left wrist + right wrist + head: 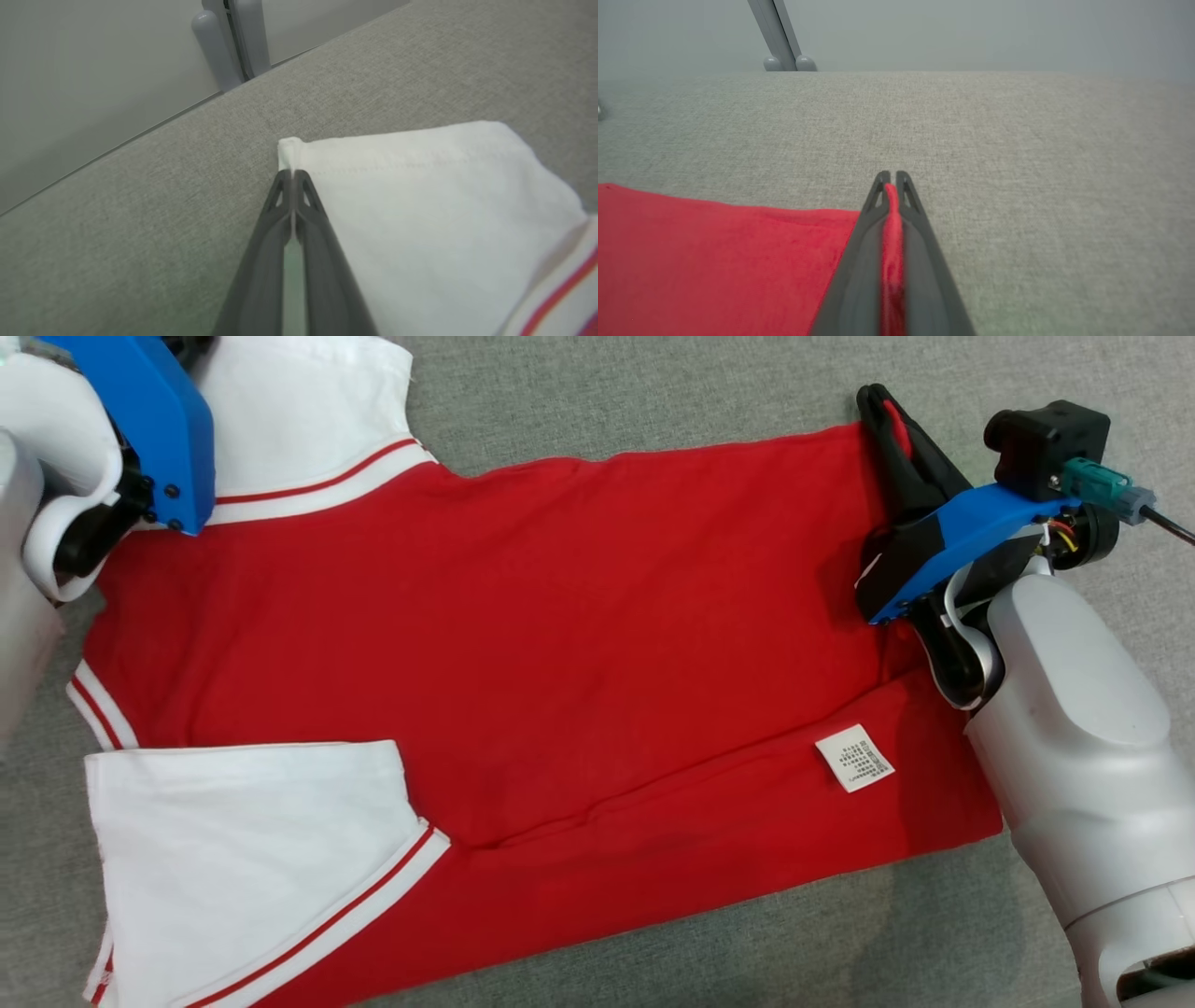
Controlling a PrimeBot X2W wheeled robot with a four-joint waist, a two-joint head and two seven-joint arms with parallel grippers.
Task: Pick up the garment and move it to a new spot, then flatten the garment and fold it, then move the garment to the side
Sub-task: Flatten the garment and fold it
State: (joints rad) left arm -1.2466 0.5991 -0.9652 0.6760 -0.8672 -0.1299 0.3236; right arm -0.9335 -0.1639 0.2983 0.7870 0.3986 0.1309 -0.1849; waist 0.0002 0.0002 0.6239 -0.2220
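Broadly, the shirt (523, 644), a soft red knit with white sleeves (252, 840) trimmed in red stripes, lies spread flat and sideways on the table (653, 392), a grey woven surface. Its straight hem is toward the right, with a small white rectangular label (854, 758) near it. At the hem's far corner the right gripper (890, 179) has its long, dark, tapered fingers closed on a ridge of red cloth, well short of the table's far edge. The left gripper (292, 175) is pinched likewise on the stitched corner of the far sleeve (420, 210).
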